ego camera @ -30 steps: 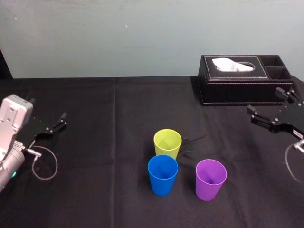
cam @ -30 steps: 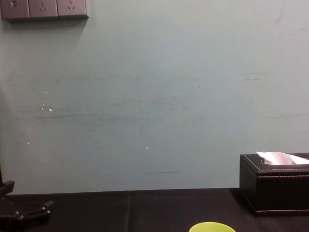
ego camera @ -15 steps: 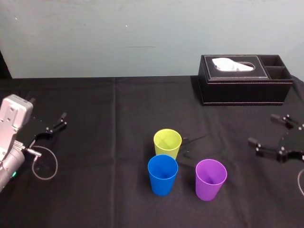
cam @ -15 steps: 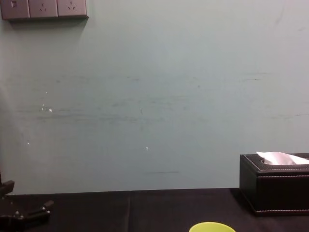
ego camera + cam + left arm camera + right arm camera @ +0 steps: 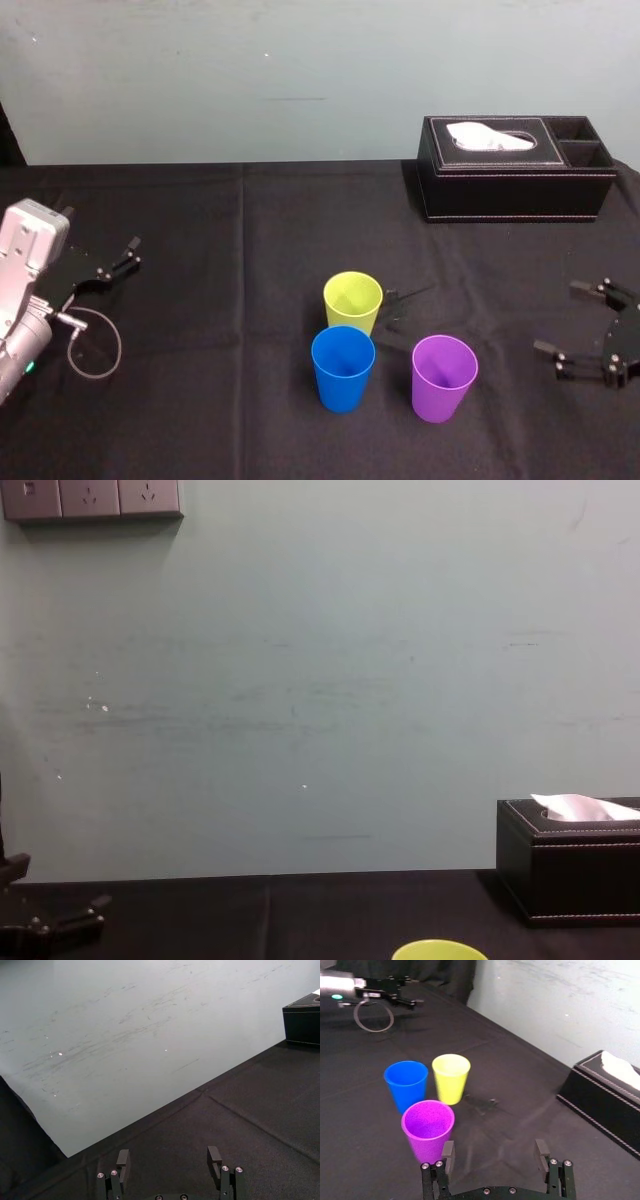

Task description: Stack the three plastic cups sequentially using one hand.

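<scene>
Nearest to the robot, toward the middle of the table [image 5: 200,410], two of the cups stand upright and mouth-up on the black cloth: the blue cup [image 5: 343,367] and, to its right with a clear gap between them, the purple cup [image 5: 444,377]. Just behind the blue cup stands the yellow-green cup [image 5: 353,302], also upright; the two are so close that I cannot tell whether they touch. All three are empty and none sits inside another. Level with the front pair, by the table's right edge, the right gripper [image 5: 558,318] hovers low, well apart from the purple cup, its jaws spread wide with nothing between them. From its wrist camera the right gripper [image 5: 494,1152] has its fingers pointing at the cups, the purple cup [image 5: 428,1127] closest, and the blue cup [image 5: 406,1084] and yellow-green cup [image 5: 451,1078] side by side beyond it. At the table's left edge the left gripper [image 5: 112,262] is parked, jaws open and holding nothing, with a loop of cable [image 5: 95,345] lying beside the arm; its wrist camera shows the left gripper [image 5: 168,1157] with fingers held apart above bare cloth. Farther back, at the far right corner, sits the black tissue box [image 5: 515,168], a white tissue [image 5: 488,136] poking from its top. Behind the far edge rises a pale green wall [image 5: 250,80], and the chest view shows sockets [image 5: 90,497] high up on it.
</scene>
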